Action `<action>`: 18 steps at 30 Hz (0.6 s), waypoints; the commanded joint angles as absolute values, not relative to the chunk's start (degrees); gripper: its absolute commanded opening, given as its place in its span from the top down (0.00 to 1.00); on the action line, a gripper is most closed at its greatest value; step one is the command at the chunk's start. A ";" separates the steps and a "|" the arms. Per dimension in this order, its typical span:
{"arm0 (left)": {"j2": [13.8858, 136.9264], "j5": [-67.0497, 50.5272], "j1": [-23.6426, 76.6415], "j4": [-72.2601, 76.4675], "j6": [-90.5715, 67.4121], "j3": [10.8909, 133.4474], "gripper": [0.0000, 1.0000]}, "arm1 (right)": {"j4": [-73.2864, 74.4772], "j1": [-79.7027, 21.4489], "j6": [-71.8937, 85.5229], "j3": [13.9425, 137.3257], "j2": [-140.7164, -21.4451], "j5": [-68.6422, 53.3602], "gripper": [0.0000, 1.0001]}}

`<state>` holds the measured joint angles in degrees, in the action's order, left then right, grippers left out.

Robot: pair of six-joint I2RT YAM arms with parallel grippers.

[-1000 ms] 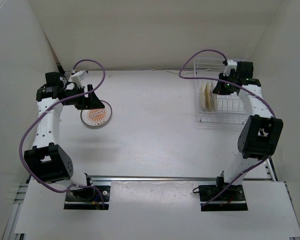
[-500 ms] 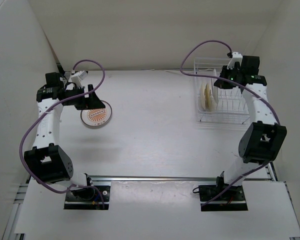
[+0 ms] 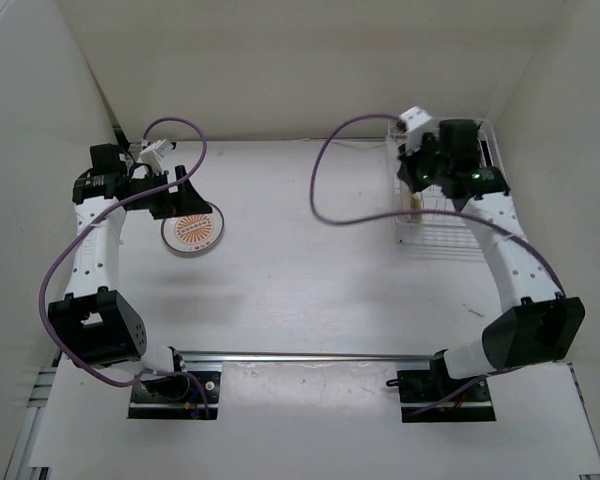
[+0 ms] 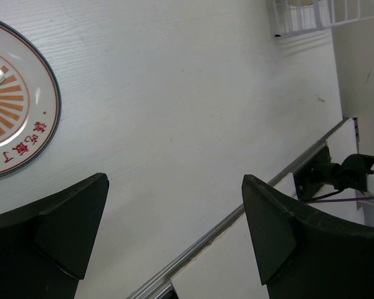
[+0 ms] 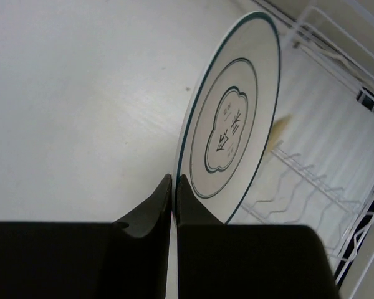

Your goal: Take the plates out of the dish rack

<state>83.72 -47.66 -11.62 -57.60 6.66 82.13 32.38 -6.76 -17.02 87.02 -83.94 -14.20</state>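
A white table (image 3: 310, 250) sits boxed in by plain white walls. The right gripper (image 5: 173, 187) has its jaws pinched together on the upper rim of the white plate (image 5: 230, 124). That plate is held on edge, nearly upright. Its dark rim ring and small centre marks face the rack side. The wrist view shows its bottom edge hanging clear of the tines. Behind it a sliver of the beige plate (image 5: 279, 124) shows. The white wires of the dish rack (image 5: 318, 156) spread beyond that, at the far right of the table near the wall. From above, the right arm reaches forward, with its wrist over the rack's left part.

The left gripper (image 4: 174, 184) has its jaws spread wide with only bare table between them. Just beside its left finger lies the orange plate (image 4: 12, 112), flat on the table at the far left, well apart from the rack. In the top view the gripper hangs over that plate's far edge.
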 commanded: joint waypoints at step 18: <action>86.57 -59.50 -11.60 -56.07 4.04 81.21 0.00 | 10.20 -42.63 -60.45 56.43 -73.39 27.77 1.00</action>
